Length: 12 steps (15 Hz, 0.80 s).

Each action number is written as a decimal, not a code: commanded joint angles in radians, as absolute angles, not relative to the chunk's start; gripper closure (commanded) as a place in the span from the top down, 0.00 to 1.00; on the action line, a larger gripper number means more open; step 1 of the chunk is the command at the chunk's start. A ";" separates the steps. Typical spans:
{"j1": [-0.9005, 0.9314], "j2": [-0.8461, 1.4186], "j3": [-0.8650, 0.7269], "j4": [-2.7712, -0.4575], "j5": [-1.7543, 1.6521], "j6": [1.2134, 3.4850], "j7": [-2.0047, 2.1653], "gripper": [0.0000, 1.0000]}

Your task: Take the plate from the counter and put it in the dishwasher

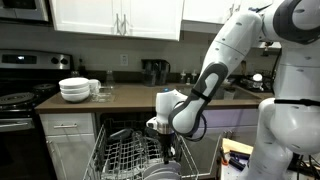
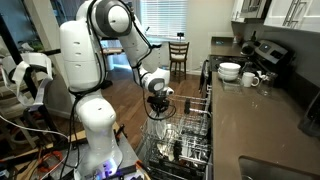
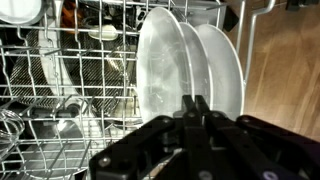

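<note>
Plate (image 3: 160,65), round, white, glossy, upright in dishwasher (image 3: 60,112)

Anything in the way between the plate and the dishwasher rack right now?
Nothing visible does. In the wrist view, white plates stand upright among the wires of the dishwasher rack, straight ahead of the gripper, with nothing between them. It pinches a plate's rim.

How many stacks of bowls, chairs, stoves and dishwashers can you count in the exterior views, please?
Stacks of white bowls: 1
Wooden chairs: 1
Stoves: 1
Dishwashers: 1
Total: 4
</note>
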State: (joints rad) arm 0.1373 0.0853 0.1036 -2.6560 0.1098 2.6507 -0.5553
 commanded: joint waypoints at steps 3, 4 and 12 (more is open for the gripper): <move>0.088 0.159 0.144 -2.616 0.137 2.722 -0.625 0.01; 0.083 0.169 0.152 -2.613 0.135 2.728 -0.626 0.01; 0.040 0.196 0.194 -2.591 0.117 2.698 -0.590 0.36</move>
State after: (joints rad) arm 0.0654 0.1935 0.1720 -2.6052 0.1137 2.7158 -0.5790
